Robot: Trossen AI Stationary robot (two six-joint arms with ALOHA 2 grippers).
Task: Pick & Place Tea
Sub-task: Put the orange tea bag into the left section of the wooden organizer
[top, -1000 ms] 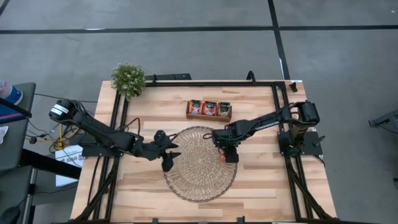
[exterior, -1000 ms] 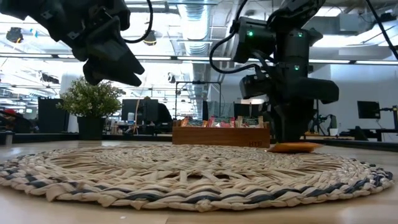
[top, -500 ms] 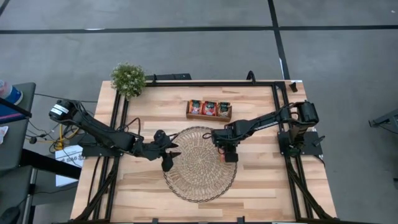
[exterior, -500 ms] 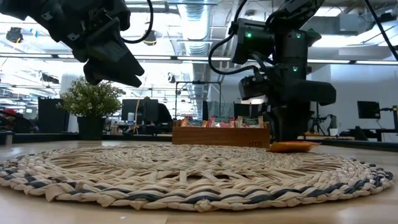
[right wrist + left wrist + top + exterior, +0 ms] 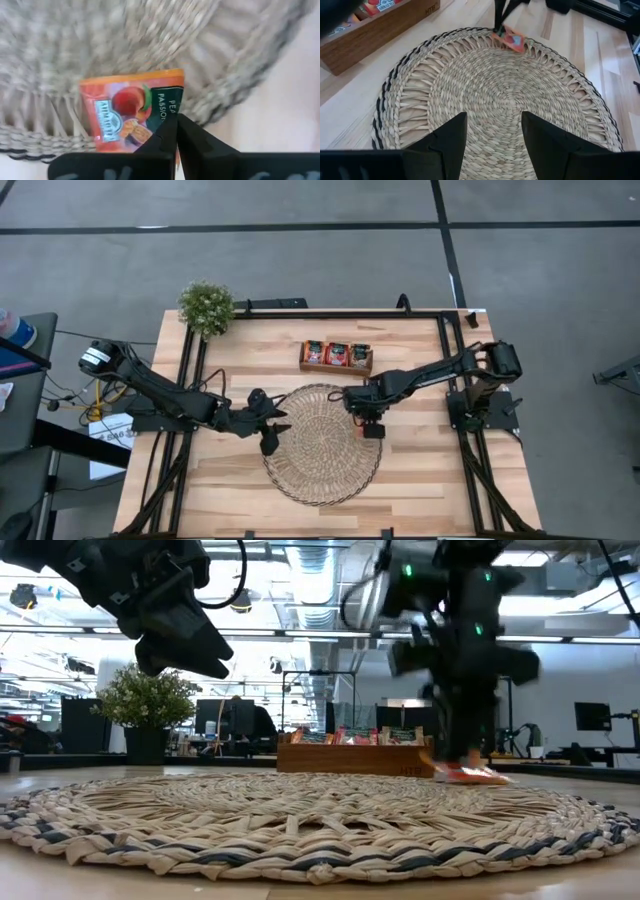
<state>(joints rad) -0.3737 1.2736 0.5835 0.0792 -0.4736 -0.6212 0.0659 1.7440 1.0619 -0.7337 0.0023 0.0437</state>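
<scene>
Right gripper point(image 5: 172, 131) has pinched closed on orange tea sachet point(image 5: 131, 113) at mat point(image 5: 322, 470) edge | left gripper point(image 5: 492, 131) hovers spread wide, empty, over mat

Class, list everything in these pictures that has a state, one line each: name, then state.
Right pincer: shut on sachet at the mat's right edge.
Left pincer: open, empty, above the mat's left side.
Sachet: red-orange, pinched at one edge, over the mat's rim.
Mat: flat on the table.
Tray: on the table behind the mat, sachets in its compartments.
Plant: upright at the table's corner.
</scene>
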